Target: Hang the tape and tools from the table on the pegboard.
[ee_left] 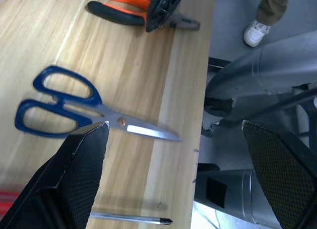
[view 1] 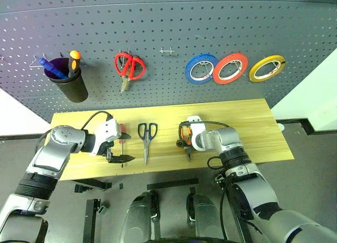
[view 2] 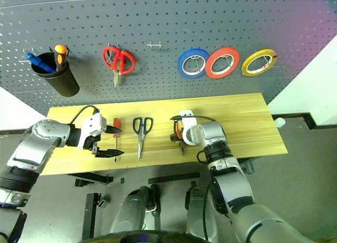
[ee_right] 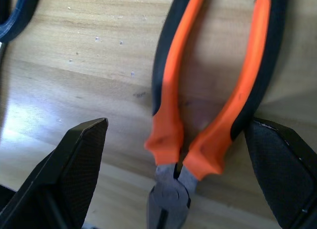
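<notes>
My right claw hangs open over the pliers; stiff, weighty, best gripped across both rubbery handles.

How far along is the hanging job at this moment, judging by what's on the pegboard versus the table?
Done: the yellow tape roll hangs on the pegboard beside the blue and red rolls. In hand: nothing is gripped yet; the right gripper stands open over the orange-and-black pliers, and the left gripper is open near the scissors. Left: pliers, scissors and red-handled screwdriver all lie on the table.
</notes>
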{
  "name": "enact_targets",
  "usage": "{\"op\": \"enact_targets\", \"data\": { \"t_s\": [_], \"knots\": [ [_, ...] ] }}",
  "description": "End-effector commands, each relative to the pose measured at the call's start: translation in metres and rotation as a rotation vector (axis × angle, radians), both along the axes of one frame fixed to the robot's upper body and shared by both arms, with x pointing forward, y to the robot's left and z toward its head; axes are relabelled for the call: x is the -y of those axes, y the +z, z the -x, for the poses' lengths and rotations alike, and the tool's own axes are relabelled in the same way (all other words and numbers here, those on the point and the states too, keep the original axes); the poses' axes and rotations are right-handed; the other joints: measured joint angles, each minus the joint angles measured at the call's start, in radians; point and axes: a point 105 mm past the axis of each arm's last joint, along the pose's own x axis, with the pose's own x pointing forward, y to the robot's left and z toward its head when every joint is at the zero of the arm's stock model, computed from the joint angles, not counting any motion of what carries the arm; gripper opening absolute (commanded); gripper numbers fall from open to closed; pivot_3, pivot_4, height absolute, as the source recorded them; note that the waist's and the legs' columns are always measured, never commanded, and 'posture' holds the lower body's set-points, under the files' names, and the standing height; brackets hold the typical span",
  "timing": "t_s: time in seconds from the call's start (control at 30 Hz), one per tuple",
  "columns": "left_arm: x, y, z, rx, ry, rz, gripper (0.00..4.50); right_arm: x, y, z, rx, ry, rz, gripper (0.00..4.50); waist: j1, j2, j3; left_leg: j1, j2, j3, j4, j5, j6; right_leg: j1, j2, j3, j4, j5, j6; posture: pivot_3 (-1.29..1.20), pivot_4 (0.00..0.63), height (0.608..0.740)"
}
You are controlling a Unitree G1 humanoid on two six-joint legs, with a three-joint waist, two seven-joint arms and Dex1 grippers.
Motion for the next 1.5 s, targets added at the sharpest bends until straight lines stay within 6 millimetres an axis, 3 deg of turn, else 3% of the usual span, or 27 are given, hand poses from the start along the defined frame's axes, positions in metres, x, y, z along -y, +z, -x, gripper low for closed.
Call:
{"op": "enact_targets", "data": {
  "t_s": [0.03,0.13,0.2,0.3,0.33,0.5,0.6,0.67,0.73,0.83,0.93,1.0,1.13,1.2,1.33,1.5],
  "knots": [
    [-0.002,0.003,0.0,0.028,0.006,0.003,4.5,-0.005,-0.004,-0.001,0.003,0.032,0.032,4.48,0.0,0.0,0.0,0.0,0.0,0.0,0.0,0.0,0.0,-0.001,0.0,0.0,0.0,0.0,0.0,0.17,0.26,0.74],
    [-0.003,0.002,0.001,0.027,0.012,0.002,4.5,-0.002,-0.009,-0.003,0.005,0.045,0.078,4.31,-0.001,0.0,0.0,0.0,-0.001,0.0,-0.002,0.0,0.0,-0.002,-0.001,0.0,-0.001,0.0,0.0,0.18,0.259,0.74],
    [-0.004,0.001,0.002,0.027,0.016,0.002,4.5,-0.001,-0.01,-0.003,-0.001,0.054,0.097,3.87,0.0,0.0,0.0,0.001,-0.001,0.0,-0.003,0.0,-0.001,-0.002,-0.002,0.0,-0.002,0.0,0.0,0.18,0.259,0.74],
    [-0.005,0.001,0.002,0.03,0.023,-0.001,4.5,-0.003,-0.013,0.0,-0.007,0.121,0.144,2.82,0.0,0.0,0.0,0.001,-0.002,0.001,-0.007,0.001,-0.002,-0.004,-0.003,0.0,-0.003,0.0,0.0,0.18,0.259,0.74],
    [-0.006,0.001,0.001,0.031,0.026,-0.002,4.5,-0.003,-0.014,0.001,-0.007,0.134,0.157,2.7,0.0,0.0,0.0,0.001,-0.002,0.001,-0.008,0.001,-0.002,-0.004,-0.003,0.0,-0.003,0.0,0.0,0.18,0.259,0.74],
    [-0.007,0.0,-0.002,0.038,0.036,-0.004,4.5,-0.002,-0.018,0.006,-0.021,0.181,0.189,2.69,-0.001,0.0,0.0,0.001,-0.002,0.002,-0.01,0.002,-0.003,-0.004,-0.003,0.0,-0.002,-0.001,-0.001,0.17,0.246,0.74],
    [-0.009,0.001,-0.005,0.046,0.045,-0.005,4.5,-0.001,-0.005,0.003,0.008,0.2,0.169,2.69,-0.001,-0.001,0.0,0.0,-0.002,0.002,-0.01,0.002,-0.003,-0.006,-0.003,0.0,-0.002,-0.001,-0.001,0.16,0.231,0.74],
    [-0.009,0.004,-0.008,0.054,0.053,0.007,4.5,-0.003,0.019,-0.001,0.084,0.222,0.113,2.69,0.003,-0.001,0.0,0.0,-0.002,0.002,-0.01,0.002,-0.003,-0.007,-0.003,0.0,-0.003,-0.001,-0.001,0.15,0.218,0.74],
    [-0.008,0.014,-0.011,0.071,0.059,0.062,4.5,-0.01,0.06,-0.002,0.211,0.268,-0.023,2.69,0.004,0.0,0.0,-0.004,-0.003,0.002,-0.01,0.002,-0.003,-0.01,-0.004,0.0,-0.002,-0.001,-0.001,0.14,0.203,0.74],
    [-0.003,0.028,-0.011,0.077,0.043,0.154,4.5,-0.015,0.109,0.009,0.365,0.35,-0.173,2.69,0.001,-0.001,-0.001,-0.017,-0.003,0.002,-0.007,0.007,-0.006,-0.017,-0.005,-0.002,-0.001,0.002,0.003,0.11,0.176,0.74],
    [-0.002,0.041,0.0,0.071,-0.025,0.25,4.5,-0.004,0.15,0.019,0.552,0.37,-0.226,2.69,0.0,-0.002,-0.001,-0.017,-0.003,0.003,-0.008,0.008,-0.005,-0.017,-0.004,-0.006,-0.001,0.003,0.005,0.09,0.158,0.74],
    [-0.002,0.062,0.003,0.073,-0.037,0.371,4.5,0.002,0.179,0.024,0.673,0.335,-0.299,2.69,0.002,-0.003,-0.002,-0.016,-0.001,0.002,-0.007,0.008,-0.005,-0.015,-0.001,-0.01,-0.002,0.003,0.005,0.08,0.14,0.74],
    [-0.009,0.082,0.003,0.106,-0.032,0.438,4.5,0.001,0.218,0.043,0.826,0.347,-0.423,2.69,0.002,-0.003,-0.003,-0.016,0.0,0.001,-0.003,0.009,-0.007,-0.013,0.003,-0.014,0.0,0.003,0.006,0.06,0.118,0.74],
    [-0.012,0.09,0.002,0.138,-0.022,0.462,4.5,0.002,0.227,0.046,0.862,0.346,-0.445,2.69,0.0,-0.003,-0.004,-0.016,0.0,0.001,-0.001,0.009,-0.007,-0.011,0.004,-0.014,0.0,0.004,0.008,0.05,0.108,0.74],
    [-0.024,0.13,-0.012,0.333,0.056,0.596,4.5,0.008,0.261,0.038,0.994,0.29,-0.508,2.69,0.0,-0.007,-0.008,-0.016,0.002,0.0,0.007,0.009,-0.005,-0.008,0.006,-0.014,0.001,0.006,0.009,0.06,0.088,0.74],
    [-0.026,0.138,-0.027,0.397,0.151,0.636,4.5,-0.005,0.292,0.015,1.1,0.262,-0.538,2.69,0.0,-0.009,-0.024,-0.016,0.001,0.002,0.008,0.01,-0.004,-0.007,0.006,-0.014,0.001,0.008,0.01,0.07,0.072,0.74]
  ]
}}
